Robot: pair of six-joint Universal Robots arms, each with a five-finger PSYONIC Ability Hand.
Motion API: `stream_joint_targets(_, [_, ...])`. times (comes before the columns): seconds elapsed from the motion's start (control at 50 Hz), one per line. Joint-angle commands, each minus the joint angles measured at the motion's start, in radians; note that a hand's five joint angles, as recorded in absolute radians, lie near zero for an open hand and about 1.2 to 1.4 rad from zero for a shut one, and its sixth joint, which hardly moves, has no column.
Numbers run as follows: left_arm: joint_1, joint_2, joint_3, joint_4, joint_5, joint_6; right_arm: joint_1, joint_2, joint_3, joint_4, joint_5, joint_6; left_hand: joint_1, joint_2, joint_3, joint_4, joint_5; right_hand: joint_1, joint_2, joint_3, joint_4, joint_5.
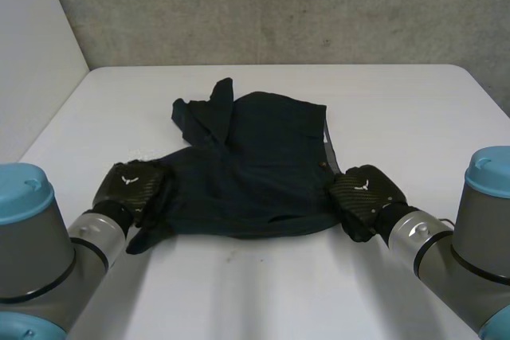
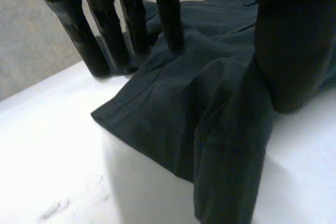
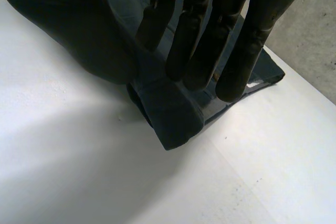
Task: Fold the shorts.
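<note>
Dark navy shorts [image 1: 255, 165] lie crumpled on the middle of the white table [image 1: 279, 284], one leg bunched up at the far left. My left hand [image 1: 127, 185] is moving at the shorts' near left edge. In the left wrist view its fingers [image 2: 168, 14] are straight, with their tips down on the cloth [image 2: 173, 108] and the thumb lying over a fold beside them. My right hand [image 1: 362, 193] is at the near right edge by the waistband. In the right wrist view its fingers [image 3: 231, 40] and thumb pinch a folded corner of the shorts [image 3: 170, 114].
A grey concrete wall [image 1: 279, 5] stands behind the table's far edge, and a pale wall [image 1: 32, 53] runs along the left side. Bare white tabletop surrounds the shorts, widest at the front and right.
</note>
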State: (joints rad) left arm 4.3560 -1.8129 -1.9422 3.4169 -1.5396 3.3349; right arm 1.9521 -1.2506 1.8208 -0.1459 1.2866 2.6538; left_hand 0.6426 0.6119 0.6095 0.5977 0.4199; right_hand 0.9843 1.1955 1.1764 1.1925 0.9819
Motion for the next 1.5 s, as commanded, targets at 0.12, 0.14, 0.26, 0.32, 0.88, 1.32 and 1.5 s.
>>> stream_joint_targets(0.12, [-0.007, -0.005, -0.007, -0.022, 0.007, 0.118, -0.001, 0.002, -0.006, -0.003, 0.000, -0.002, 0.754, 0.784, 0.787, 0.799, 0.802, 0.412, 0.201, 0.220, 0.204, 0.240])
stream_joint_targets(0.14, [-0.009, -0.006, -0.009, -0.024, 0.007, 0.138, -0.001, 0.002, -0.008, -0.004, 0.002, 0.000, 0.754, 0.784, 0.787, 0.799, 0.802, 0.412, 0.201, 0.220, 0.204, 0.240])
stream_joint_targets(0.26, [-0.027, -0.016, -0.003, -0.022, 0.001, 0.203, 0.004, 0.002, -0.017, 0.002, 0.008, 0.049, 0.754, 0.784, 0.787, 0.799, 0.802, -0.170, -0.381, -0.362, -0.378, -0.342])
stream_joint_targets(0.32, [-0.020, -0.019, 0.017, -0.021, 0.000, 0.201, 0.004, 0.023, -0.032, 0.002, 0.010, 0.145, 0.754, 0.784, 0.787, 0.799, 0.802, -0.350, -0.561, -0.542, -0.558, -0.522])
stream_joint_targets(0.88, [-0.024, -0.040, 0.126, -0.028, -0.002, 0.149, 0.018, 0.234, -0.187, -0.070, 0.096, 0.236, 0.754, 0.784, 0.787, 0.799, 0.802, -0.119, -0.330, -0.311, -0.327, -0.291])
stream_joint_targets(1.32, [-0.053, 0.515, 0.267, -0.378, -0.008, 0.160, 0.004, -0.231, -0.455, 0.382, 0.031, 0.071, 0.754, 0.784, 0.787, 0.799, 0.802, 0.412, 0.201, 0.220, 0.204, 0.240])
stream_joint_targets(1.5, [-0.055, 0.526, 0.313, -0.455, -0.011, 0.179, 0.004, -0.244, -0.555, 0.523, 0.049, -0.075, 0.754, 0.784, 0.787, 0.799, 0.802, 0.412, 0.201, 0.220, 0.204, 0.240])
